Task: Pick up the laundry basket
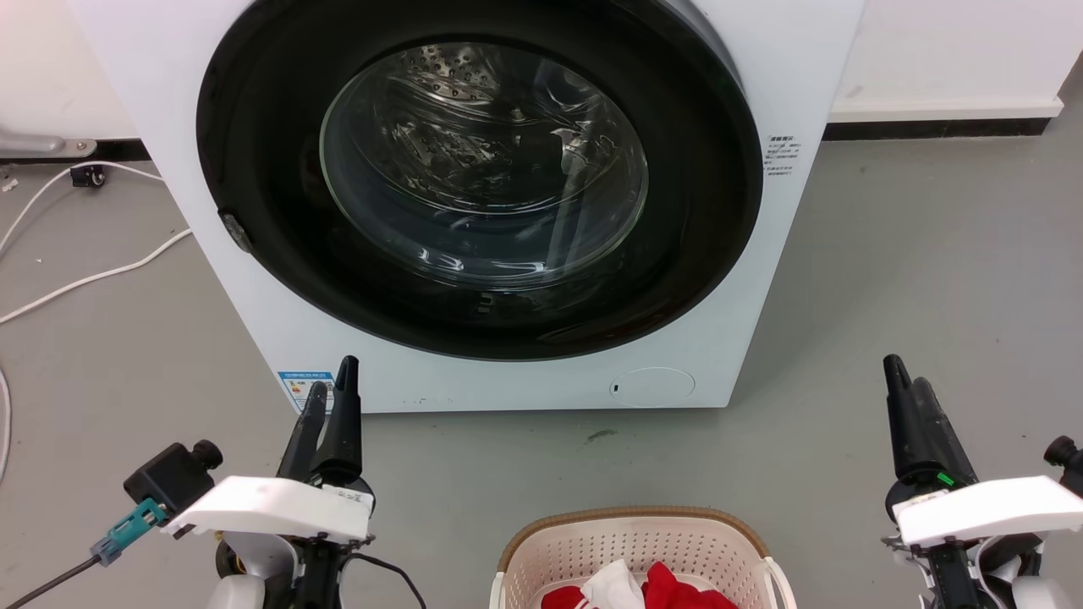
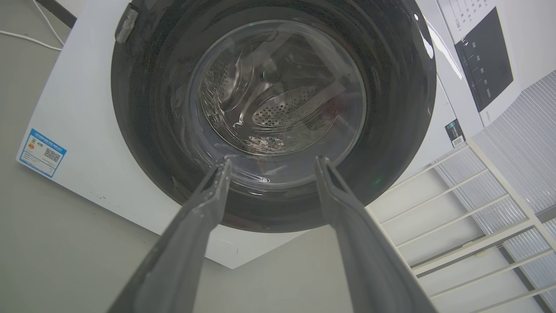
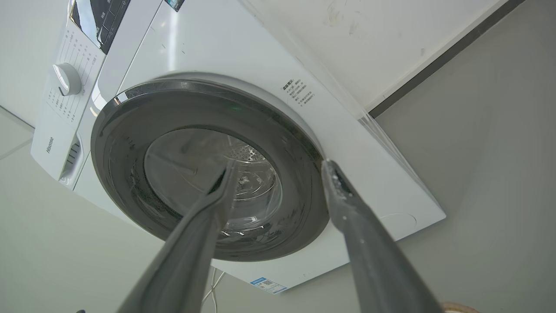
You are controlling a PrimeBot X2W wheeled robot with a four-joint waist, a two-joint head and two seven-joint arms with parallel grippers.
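- My left claw [image 1: 332, 379] and right claw [image 1: 905, 372] hover, fingers spread apart, both empty.
- Cream-white perforated plastic laundry basket [image 1: 634, 541], brown-rimmed, sits on grey floor [image 1: 931, 279] between my arms, near the large white washing machine [image 1: 254, 321].

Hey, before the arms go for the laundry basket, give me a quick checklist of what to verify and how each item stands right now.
1. Left gripper open and holding nothing: ok, fingers apart.
2. Right gripper open and holding nothing: ok, fingers apart.
3. Whole laundry basket in the head view: not ok, its near part is cut off at the bottom edge.
4. Side handles free to grasp: cannot tell, only their upper parts show.
5. Clothes inside, none over the visible rim: ok, red and white pieces lie in it.
6. Grippers at the basket: not ok, both stand apart from it, one on each side.
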